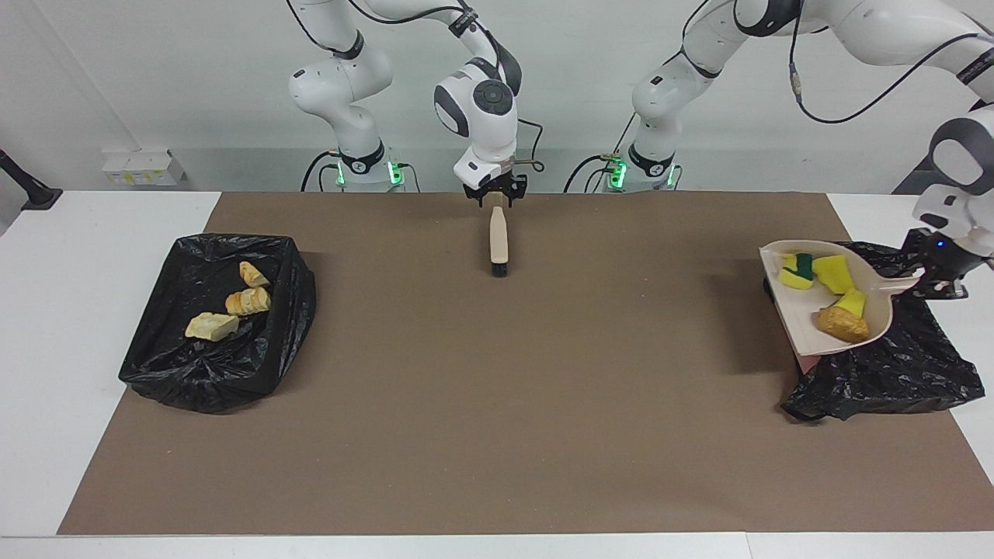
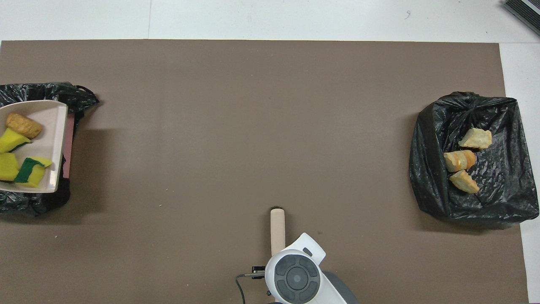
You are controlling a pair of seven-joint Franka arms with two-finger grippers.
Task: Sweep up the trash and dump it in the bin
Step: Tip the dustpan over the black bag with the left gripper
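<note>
Left gripper [image 1: 936,281] clamped, right gripper [image 1: 497,200] spread.

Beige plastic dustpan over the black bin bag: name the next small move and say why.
Probably tip the beige plastic dustpan so its load slides out. The left gripper holds its handle over the black bag-lined bin at the left arm's end, and the yellow sponge chunks and brown oval lump are in the pan.

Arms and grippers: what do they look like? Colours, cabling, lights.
Both arms are glossy white with rounded shells, dark grey joint bands and round grey end caps. Green lights glow at both bases. Black cables loop along the links. The right gripper and left gripper are small and black; the left gripper shows a blue light.
</note>
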